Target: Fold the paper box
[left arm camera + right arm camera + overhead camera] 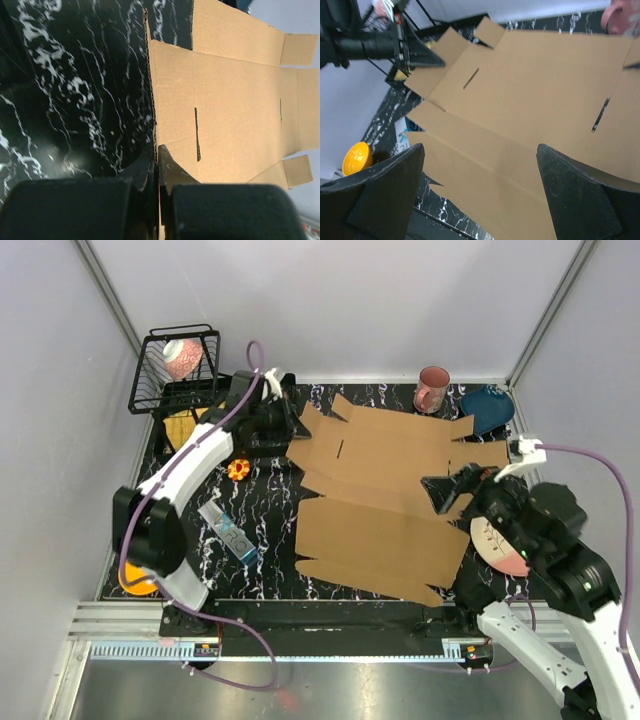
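Observation:
The paper box (385,495) is a large flat brown cardboard sheet with flaps, spread over the middle of the black marble table (265,530). My left gripper (292,427) is shut on the sheet's far left flap edge; in the left wrist view the fingers pinch the corrugated edge (159,165) of the sheet (230,100). My right gripper (447,492) is open and empty, hovering over the sheet's right side. In the right wrist view its fingers (572,180) stand wide apart above the cardboard (530,100).
A black wire basket (178,368) with a cup stands at the far left. A pink mug (432,389) and a blue dish (487,408) sit at the back right. An orange toy (238,469), a blue-white packet (229,532), a yellow bowl (137,580) and a pink-white plate (497,543) lie around.

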Available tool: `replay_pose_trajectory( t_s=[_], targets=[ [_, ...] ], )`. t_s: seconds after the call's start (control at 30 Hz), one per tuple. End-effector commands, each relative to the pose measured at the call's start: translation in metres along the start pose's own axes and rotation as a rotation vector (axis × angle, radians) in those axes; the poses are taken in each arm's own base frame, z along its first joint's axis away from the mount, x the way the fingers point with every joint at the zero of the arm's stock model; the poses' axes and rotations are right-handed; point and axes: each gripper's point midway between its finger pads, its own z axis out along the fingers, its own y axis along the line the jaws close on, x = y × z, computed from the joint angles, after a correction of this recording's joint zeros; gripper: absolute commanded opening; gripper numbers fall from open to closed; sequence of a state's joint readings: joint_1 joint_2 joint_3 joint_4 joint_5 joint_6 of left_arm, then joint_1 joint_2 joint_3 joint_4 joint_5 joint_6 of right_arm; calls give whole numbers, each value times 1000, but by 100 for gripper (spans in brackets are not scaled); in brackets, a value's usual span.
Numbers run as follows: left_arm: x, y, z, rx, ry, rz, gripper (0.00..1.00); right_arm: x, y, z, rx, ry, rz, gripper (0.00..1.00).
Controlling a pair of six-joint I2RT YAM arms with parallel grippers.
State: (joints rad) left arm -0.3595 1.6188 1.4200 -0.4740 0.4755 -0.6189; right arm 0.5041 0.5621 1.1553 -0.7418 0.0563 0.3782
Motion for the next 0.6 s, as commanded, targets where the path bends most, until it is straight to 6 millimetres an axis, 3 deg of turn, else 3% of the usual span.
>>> replay_pose_trajectory(
  t_s=[0.0,0.03,0.17,0.2,0.27,0.37,0.4,0.47,0.5,0.53,0.57],
  targets=[
    [-38,10,22,-60,-92,94,5,4,3,33,-10,-12,47,100],
    [-42,18,28,-89,-98,104,10,13,0,40,-2,16,50,100],
    [-68,15,23,-116,-177,144,34,27,-2,51,0,52,65,100],
    [-74,15,19,-126,-196,145,46,28,-3,52,4,52,65,100],
    [-91,11,-1,-160,-281,154,62,31,-5,54,16,58,67,100],
    [-106,5,-33,-205,-387,181,97,35,-6,57,17,66,72,100],
    [-106,-2,-48,-203,-415,183,99,37,-7,58,19,70,73,100],
    [-91,6,-56,-232,-405,152,99,40,-6,59,12,75,81,100],
    [-84,-4,-68,-201,-420,123,99,45,-8,60,16,83,82,100],
    [-71,-2,-68,-192,-402,95,99,47,-9,61,17,88,85,100],
    [-41,17,-56,-216,-342,57,99,49,-9,61,14,90,88,100]
  ],
)
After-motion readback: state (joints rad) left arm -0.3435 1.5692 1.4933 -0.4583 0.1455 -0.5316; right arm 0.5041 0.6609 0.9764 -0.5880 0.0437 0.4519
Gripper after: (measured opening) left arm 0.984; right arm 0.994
